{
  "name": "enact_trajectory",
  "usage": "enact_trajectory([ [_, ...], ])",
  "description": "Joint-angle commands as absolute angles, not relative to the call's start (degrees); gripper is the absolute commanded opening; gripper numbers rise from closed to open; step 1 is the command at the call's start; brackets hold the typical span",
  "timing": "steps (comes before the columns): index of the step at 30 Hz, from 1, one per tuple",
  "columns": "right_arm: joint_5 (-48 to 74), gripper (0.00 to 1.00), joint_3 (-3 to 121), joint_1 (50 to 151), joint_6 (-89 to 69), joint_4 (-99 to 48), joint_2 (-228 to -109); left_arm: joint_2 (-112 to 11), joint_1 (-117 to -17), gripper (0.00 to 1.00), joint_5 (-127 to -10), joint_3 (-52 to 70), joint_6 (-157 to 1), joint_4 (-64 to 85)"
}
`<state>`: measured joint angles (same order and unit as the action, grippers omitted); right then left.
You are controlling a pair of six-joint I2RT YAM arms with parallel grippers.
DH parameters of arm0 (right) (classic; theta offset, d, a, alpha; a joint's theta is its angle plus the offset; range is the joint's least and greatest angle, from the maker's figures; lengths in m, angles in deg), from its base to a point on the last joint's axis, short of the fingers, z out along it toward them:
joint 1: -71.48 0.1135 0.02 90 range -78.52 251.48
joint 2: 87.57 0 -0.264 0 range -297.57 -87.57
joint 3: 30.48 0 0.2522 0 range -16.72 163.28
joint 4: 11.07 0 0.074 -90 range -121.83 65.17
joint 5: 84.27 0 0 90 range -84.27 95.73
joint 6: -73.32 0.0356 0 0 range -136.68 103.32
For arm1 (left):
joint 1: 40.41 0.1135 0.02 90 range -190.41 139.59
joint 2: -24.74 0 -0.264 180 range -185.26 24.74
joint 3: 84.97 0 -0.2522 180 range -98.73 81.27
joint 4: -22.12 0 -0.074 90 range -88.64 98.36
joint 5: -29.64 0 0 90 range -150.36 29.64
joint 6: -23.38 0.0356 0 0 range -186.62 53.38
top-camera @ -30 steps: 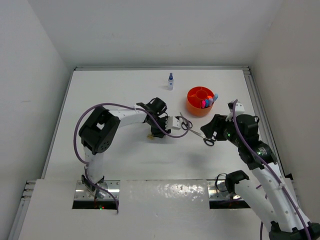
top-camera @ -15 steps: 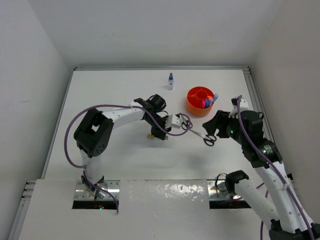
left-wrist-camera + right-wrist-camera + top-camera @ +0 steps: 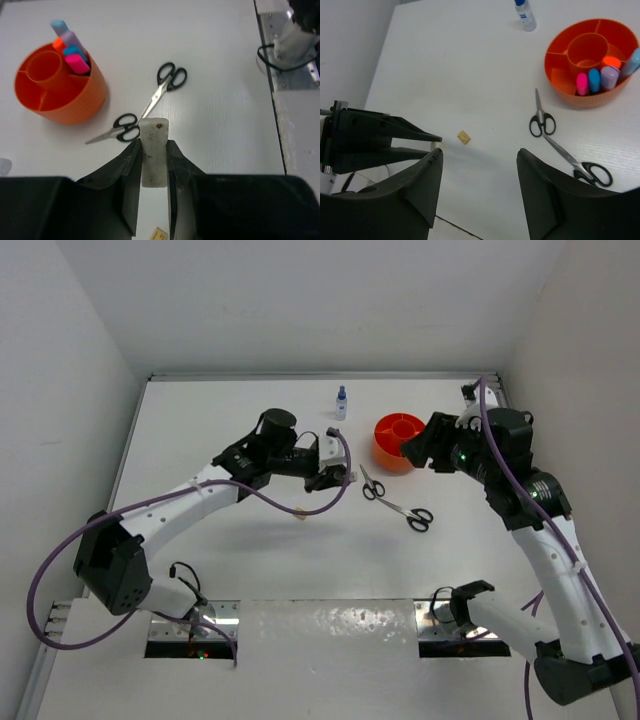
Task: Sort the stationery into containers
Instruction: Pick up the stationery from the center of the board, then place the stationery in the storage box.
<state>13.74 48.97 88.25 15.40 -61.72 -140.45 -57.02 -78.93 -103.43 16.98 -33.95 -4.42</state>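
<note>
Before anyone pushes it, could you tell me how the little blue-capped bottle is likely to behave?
The bottle stands upright and looks slim for its base, so a push near the cap would probably tip it. Its body appears round, so once down it may roll. Being small, it is likely light.

orange tub [image 3: 75, 102], black-handled scissors [image 3: 161, 91]

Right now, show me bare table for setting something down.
Bare: the far-left stretch beside the small blue-capped bottle, and the near strip between the two black-handled scissors and the arm bases. Crowded: between those scissors and the round orange plastic tub.
</note>
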Motion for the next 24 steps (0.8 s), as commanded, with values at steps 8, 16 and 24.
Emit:
enact_trajectory([
  [8,16.1,0.57,55.4,91.2,17.6,-54.3,-152.2,-50.8,-77.6,0.00,-98.3,24.3,-56.8,25.0],
  [16,23.2,0.57,65.0,92.0,15.6,-54.2,-162.9,-52.5,-75.7,0.00,-94.4,26.0,-63.2,34.7],
  [24,28.3,0.49,62.0,93.5,17.3,-49.4,-166.1,-56.1,-74.7,0.00,-95.4,25.6,-63.3,37.9],
])
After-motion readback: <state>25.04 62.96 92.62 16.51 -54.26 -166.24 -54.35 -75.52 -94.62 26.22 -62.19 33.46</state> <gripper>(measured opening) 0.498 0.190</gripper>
